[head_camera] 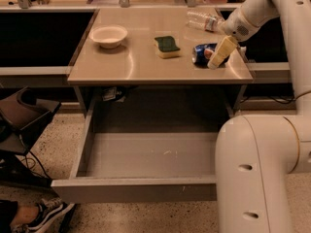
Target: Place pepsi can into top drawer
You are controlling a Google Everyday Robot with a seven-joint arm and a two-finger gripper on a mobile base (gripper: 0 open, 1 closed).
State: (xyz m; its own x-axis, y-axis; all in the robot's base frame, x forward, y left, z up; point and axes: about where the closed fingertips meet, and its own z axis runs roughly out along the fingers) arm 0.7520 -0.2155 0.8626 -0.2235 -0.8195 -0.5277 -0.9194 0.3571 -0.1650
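Observation:
The pepsi can (pixel 201 54) lies on its side at the right of the tabletop (pixel 136 67), blue with a silver end facing left. My gripper (pixel 218 55) reaches down from the upper right and sits over the can's right end, hiding that part. The top drawer (pixel 146 154) is pulled open below the table's front edge, and its grey inside holds a small white and dark item at the back left.
A clear plastic water bottle (pixel 204 21) lies behind the can. A green and yellow sponge (pixel 166 46) and a white bowl (pixel 109 35) sit on the tabletop. My white arm base (pixel 262 174) stands at the drawer's right front. A chair and a person's shoe (pixel 39 215) are at the left.

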